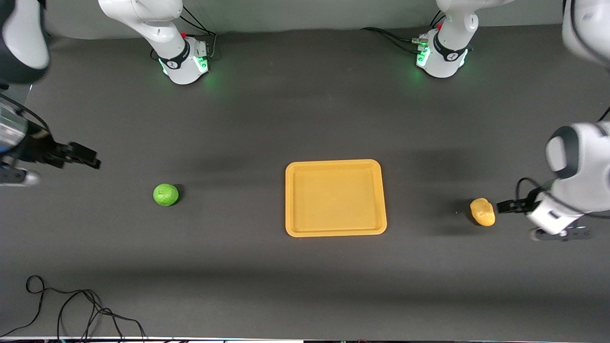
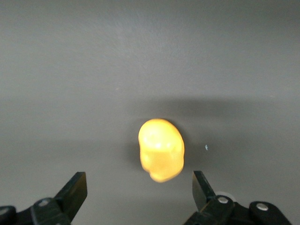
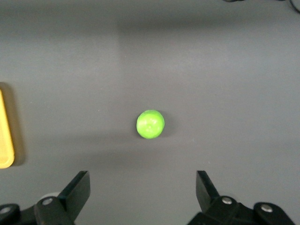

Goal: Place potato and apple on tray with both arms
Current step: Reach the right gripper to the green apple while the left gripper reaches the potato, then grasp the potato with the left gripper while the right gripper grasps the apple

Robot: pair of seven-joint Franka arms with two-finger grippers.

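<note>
The green apple [image 1: 166,195] lies on the dark table toward the right arm's end; it also shows in the right wrist view [image 3: 150,124]. The yellow-orange potato [image 1: 482,212] lies toward the left arm's end and shows in the left wrist view [image 2: 161,149]. The empty orange tray [image 1: 333,163] sits between them. My left gripper [image 1: 501,206] is open and well above the potato, which lies ahead of its fingertips [image 2: 139,187]. My right gripper [image 1: 88,157] is open and empty [image 3: 143,187], over bare table, well apart from the apple.
Both arm bases [image 1: 186,62] [image 1: 441,57] stand along the table edge farthest from the front camera. Loose black cables [image 1: 71,309] lie at the near edge toward the right arm's end. The tray's rim [image 3: 4,136] shows at the edge of the right wrist view.
</note>
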